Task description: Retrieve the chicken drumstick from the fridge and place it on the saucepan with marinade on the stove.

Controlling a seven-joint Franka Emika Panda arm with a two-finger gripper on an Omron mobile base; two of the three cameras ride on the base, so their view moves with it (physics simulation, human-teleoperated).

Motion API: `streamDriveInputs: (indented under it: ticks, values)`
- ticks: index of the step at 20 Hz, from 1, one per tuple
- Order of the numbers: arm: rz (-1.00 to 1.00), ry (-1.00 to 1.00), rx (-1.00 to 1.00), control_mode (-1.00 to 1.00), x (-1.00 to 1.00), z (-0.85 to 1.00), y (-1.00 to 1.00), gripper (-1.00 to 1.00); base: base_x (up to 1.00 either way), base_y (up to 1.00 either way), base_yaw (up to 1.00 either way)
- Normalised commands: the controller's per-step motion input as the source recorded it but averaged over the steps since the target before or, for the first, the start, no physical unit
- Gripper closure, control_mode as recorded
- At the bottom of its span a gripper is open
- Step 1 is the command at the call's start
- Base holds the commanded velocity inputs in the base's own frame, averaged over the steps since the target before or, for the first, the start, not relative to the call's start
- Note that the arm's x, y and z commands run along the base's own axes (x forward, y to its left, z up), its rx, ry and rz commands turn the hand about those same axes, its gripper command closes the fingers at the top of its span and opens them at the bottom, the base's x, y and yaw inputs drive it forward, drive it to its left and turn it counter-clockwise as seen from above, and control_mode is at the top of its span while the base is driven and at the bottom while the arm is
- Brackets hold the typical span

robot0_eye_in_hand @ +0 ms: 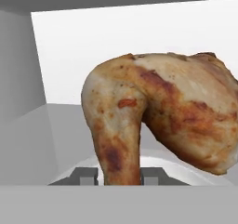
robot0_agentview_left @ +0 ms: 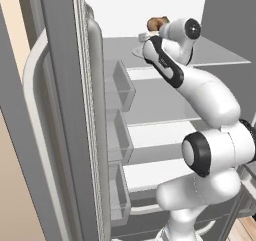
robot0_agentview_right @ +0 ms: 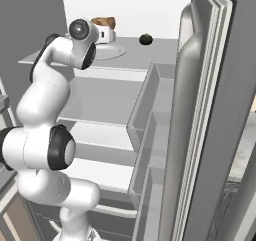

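Note:
The fridge stands open, and my arm reaches onto its top shelf. The chicken drumstick, golden-brown and lumpy, fills the hand view; its narrow leg end sits between my two dark fingertips. My gripper is shut on that end. In the left base view the drumstick shows above the white hand, over a pale round plate. The right base view has the drumstick above the gripper and the plate. The saucepan, marinade and stove are out of view.
A small dark round fruit lies on the top shelf to the right of the plate. Grey shelves step down below. Door bins line the left door, and the right door has bins too.

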Motion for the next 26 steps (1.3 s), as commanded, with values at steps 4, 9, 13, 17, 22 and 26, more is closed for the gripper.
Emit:
streamDriveInputs:
  ticks: [4, 9, 13, 17, 22, 26]
  values:
    - [0.0, 0.0, 0.0, -1.0, -0.56, 0.61, -0.13, 1.0, 0.0, 0.0, 0.0]
    - [0.0, 0.0, 0.02, -1.0, -0.91, 0.61, -0.14, 1.0, 0.0, 0.0, 0.0]
    - [0.0, -0.03, 0.06, -1.0, -0.92, -0.01, -0.09, 1.0, 0.0, 0.0, 0.0]
    - [0.0, -0.02, 0.03, -1.0, -0.88, -0.02, 0.0, 1.0, 0.0, 0.0, 0.0]
    - [-0.01, 0.0, 0.0, -1.0, -0.97, 0.37, 0.0, 1.0, 0.0, 0.0, 0.0]
    - [-0.04, 0.03, 0.0, -1.0, -1.0, 0.3, 0.0, 1.0, 0.0, 0.0, 0.0]
